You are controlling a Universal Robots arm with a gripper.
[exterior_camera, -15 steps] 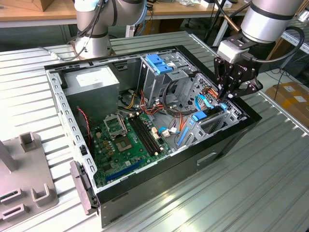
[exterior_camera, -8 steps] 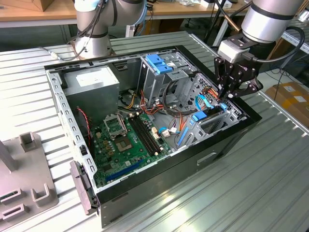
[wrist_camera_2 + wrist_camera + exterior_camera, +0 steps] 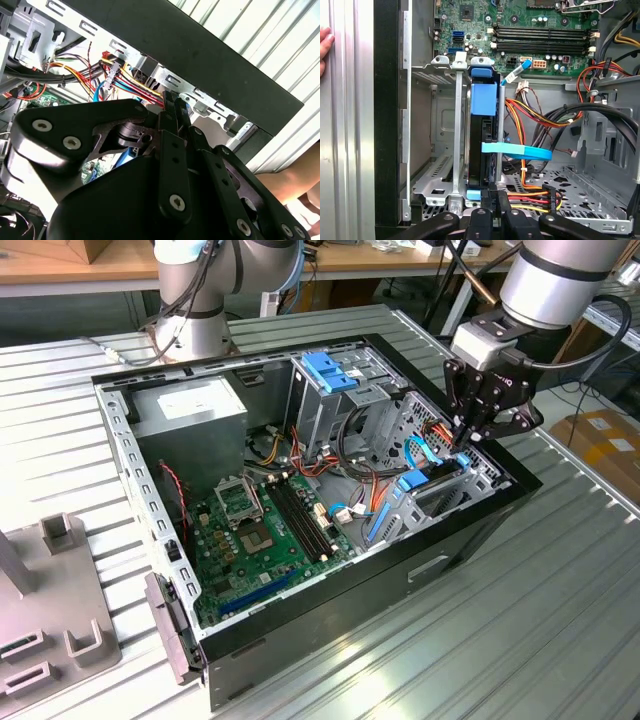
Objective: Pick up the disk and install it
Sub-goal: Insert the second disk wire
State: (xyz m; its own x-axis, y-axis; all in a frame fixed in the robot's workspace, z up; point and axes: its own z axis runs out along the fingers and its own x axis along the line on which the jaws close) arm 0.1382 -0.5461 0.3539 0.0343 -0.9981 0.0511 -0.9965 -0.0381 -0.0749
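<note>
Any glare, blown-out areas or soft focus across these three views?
Exterior view: even light, mild sheen on the ribbed table, case interior legible. Second wrist view: the gripper is dark and close, its body soft; the table behind is nearly blown out to white. First wrist view: the disk stands edge-on in its bay, evenly lit and clear, and the motherboard is sharp.

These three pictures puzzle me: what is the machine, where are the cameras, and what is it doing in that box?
The machine is a robot arm with a gripper at its tip. The exterior view looks on from off the arm; both wrist views come from cameras riding on it. On the ribbed metal table lies an opened computer case, showing a green circuit board and coloured cables. The gripper reaches into a metal bay at the exterior view's right, its fingers closed on a power cable's connector beside the disk, which stands on edge in its blue carrier inside the bay.
</note>
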